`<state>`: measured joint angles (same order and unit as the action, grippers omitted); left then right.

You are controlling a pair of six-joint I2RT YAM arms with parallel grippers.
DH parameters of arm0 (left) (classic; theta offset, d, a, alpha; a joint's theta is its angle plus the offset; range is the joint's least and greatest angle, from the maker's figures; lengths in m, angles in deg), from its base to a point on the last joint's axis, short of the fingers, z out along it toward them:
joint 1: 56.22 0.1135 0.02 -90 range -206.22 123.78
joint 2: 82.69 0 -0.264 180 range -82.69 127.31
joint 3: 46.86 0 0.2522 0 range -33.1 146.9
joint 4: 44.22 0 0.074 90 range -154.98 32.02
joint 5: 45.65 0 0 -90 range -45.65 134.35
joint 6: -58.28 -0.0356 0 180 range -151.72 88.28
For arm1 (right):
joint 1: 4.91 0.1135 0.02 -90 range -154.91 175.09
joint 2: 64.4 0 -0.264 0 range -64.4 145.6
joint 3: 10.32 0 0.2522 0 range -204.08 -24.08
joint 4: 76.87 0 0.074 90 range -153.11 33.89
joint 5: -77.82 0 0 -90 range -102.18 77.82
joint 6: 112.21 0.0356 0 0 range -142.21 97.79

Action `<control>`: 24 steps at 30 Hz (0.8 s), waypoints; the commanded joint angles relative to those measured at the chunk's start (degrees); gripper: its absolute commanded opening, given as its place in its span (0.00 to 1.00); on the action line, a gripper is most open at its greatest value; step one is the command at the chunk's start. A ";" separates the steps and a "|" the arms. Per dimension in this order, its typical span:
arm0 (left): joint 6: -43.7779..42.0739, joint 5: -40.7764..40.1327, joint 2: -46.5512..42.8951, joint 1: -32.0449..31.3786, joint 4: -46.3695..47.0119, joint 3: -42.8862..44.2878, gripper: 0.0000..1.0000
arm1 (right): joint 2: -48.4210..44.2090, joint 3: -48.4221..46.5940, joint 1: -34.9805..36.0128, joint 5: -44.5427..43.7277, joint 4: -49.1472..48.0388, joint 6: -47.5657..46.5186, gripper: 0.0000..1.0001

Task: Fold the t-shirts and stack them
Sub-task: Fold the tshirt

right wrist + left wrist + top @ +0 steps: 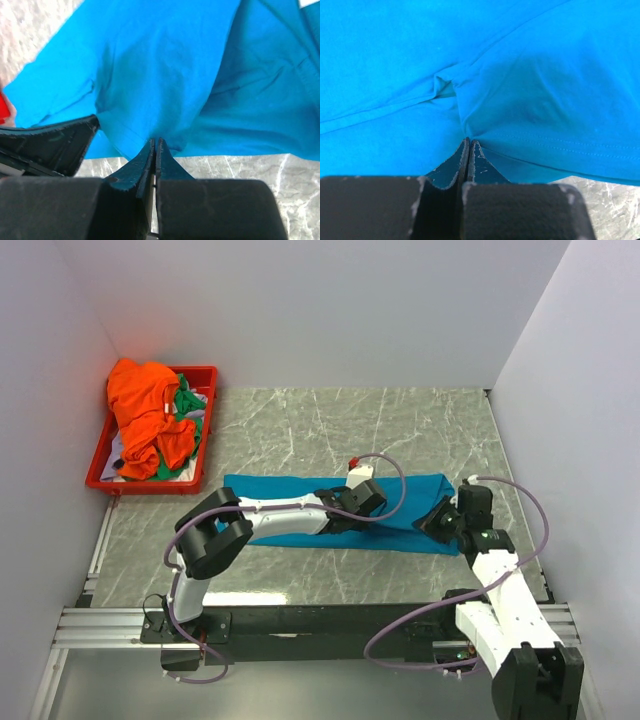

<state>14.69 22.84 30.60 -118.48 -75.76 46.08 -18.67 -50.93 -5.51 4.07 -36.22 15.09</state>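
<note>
Teal-blue t-shirt [275,490]: folded into a long narrow band, partly lifted off the table [330,420], running left to right across its middle. Its surface is mostly smooth; the left wrist view shows a small pucker where the layers overlap and a double-stitched hem on the near edge. This edge is pinched at two spots: mid-band by the left gripper [469,143] and at the right end by the right gripper [156,142], each with its fingers pressed together.

Orange t-shirt [145,415]: unfolded, crumpled heap in the red tray [150,486], far left.

Green t-shirt [190,403]: crumpled, mostly buried under the orange t-shirt.
</note>
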 commanded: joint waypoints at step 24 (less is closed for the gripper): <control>0.69 1.30 -12.74 6.17 1.96 -9.73 0.41 | 7.60 -3.38 4.29 -7.98 -2.81 1.20 0.37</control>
<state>14.69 24.56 21.60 -114.59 -73.75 38.95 -13.77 -51.39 -1.51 -1.98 -35.93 16.91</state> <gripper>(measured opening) 0.424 0.372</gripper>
